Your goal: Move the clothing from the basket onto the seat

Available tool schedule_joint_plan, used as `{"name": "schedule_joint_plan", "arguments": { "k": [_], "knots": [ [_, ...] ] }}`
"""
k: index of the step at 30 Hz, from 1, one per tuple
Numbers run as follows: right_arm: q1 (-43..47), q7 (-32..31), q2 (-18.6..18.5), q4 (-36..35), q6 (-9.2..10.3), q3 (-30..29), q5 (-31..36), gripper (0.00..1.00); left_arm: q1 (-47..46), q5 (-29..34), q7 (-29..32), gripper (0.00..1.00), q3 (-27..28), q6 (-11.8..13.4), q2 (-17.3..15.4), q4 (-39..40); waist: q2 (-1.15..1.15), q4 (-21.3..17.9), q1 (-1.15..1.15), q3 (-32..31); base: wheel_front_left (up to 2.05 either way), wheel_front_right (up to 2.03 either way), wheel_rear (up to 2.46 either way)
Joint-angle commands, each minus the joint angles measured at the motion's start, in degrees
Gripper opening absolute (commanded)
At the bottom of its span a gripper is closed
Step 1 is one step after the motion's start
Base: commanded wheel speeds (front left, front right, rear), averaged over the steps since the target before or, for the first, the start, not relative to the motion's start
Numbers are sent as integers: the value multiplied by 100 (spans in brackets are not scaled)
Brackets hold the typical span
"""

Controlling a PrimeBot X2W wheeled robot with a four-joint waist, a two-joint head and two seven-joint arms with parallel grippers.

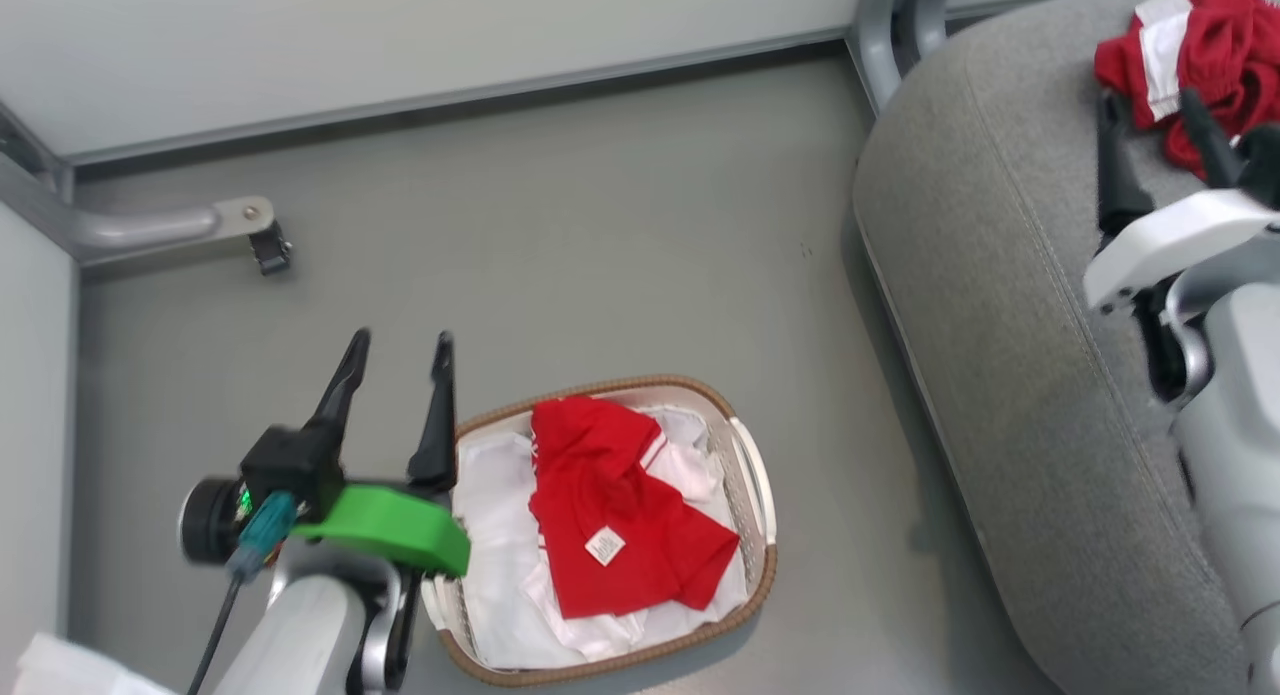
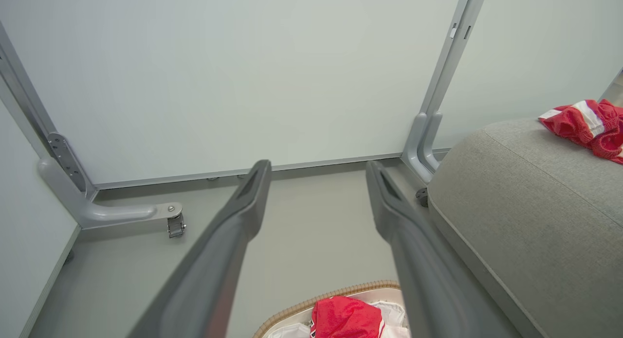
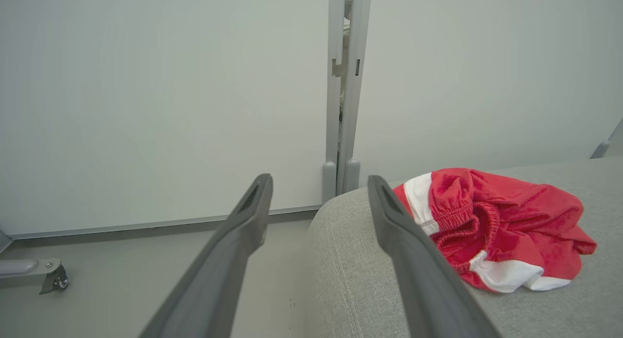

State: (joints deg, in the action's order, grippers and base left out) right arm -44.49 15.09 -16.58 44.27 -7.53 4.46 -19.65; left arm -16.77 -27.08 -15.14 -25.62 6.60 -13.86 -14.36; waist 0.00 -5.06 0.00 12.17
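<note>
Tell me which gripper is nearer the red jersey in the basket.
Left. The left gripper hovers open just outside the basket rim, beside the red jersey; the right gripper is open far off over the seat, by the red shorts.

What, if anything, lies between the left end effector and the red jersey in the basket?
The basket rim and some white clothes do. The open left end effector hangs near the basket, and the red jersey lies uncovered on top.

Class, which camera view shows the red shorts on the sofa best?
The right wrist view: the shorts lie close and almost whole. In the head view the right tool partly hides them; the left wrist view cuts them off.
</note>
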Motion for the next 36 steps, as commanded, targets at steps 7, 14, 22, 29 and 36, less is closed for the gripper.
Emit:
{"name": "schedule_joint_plan", "arguments": {
  "k": [7, 14, 22, 29, 36],
  "knots": [
    [1402, 11, 643, -1100, 7, -270, 437, 100, 1098, 123, -1, 100, 865, -48, 208, 215, 0, 468, 0, -699, 0, 0, 0],
    [2900, 10, 1285, -2320, 8, -416, 846, 100, 1844, 294, -1, 100, 1340, -219, 480, 303, 0, 580, 0, -848, 0, 0, 0],
    [3898, 11, 1355, -2838, 8, -38, 902, 100, 2175, 542, -2, 100, 1646, -396, 684, 239, 0, 557, 0, -1067, 0, 0, 0],
    [4179, 10, 1360, -2851, 8, 133, 746, 100, 2273, 735, -1, 100, 1872, -540, 827, 169, 0, 523, 0, -1147, 0, 0, 0],
    [4159, 11, 1359, -2785, 8, 244, 693, 100, 2262, 849, -1, 100, 1962, -700, 923, 44, 0, 500, 0, -1196, 0, 0, 0]
  ]
}}
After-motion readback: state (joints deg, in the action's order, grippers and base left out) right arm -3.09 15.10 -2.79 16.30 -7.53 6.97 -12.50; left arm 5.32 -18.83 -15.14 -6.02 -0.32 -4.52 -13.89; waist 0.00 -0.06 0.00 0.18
